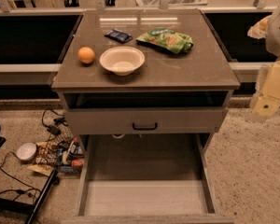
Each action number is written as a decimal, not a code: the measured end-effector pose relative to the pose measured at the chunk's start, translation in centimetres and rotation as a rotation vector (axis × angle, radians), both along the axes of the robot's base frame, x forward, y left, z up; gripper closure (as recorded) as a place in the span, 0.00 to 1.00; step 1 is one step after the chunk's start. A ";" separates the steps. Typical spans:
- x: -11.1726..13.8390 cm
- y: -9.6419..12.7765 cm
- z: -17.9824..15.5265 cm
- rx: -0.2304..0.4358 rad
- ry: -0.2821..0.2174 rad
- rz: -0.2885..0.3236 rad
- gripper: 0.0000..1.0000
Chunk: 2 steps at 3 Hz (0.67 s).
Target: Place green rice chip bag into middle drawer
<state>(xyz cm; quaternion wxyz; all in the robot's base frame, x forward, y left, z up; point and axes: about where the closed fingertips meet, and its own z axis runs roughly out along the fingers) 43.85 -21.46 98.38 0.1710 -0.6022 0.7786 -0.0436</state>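
The green rice chip bag [165,39] lies flat on the cabinet top [196,69], at the back right, to the right of a white bowl. The middle drawer [144,197] is pulled out wide at the bottom of the view, its pale floor bare. The gripper [267,105] hangs at the right edge of the view on a pale arm, beside the cabinet's right side and well above its top. It is well apart from the bag and holds nothing that I can see.
On the cabinet top are a white bowl [122,59], an orange [86,55] and a small dark blue packet [118,35]. A grey drawer front with a black handle [144,125] sits above the open drawer. Cables and clutter [56,153] lie on the floor at the left.
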 end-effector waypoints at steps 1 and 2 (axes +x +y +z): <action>0.0 0.0 0.0 0.000 0.000 0.000 0.00; 0.5 -0.2 -0.2 0.015 -0.007 -0.016 0.00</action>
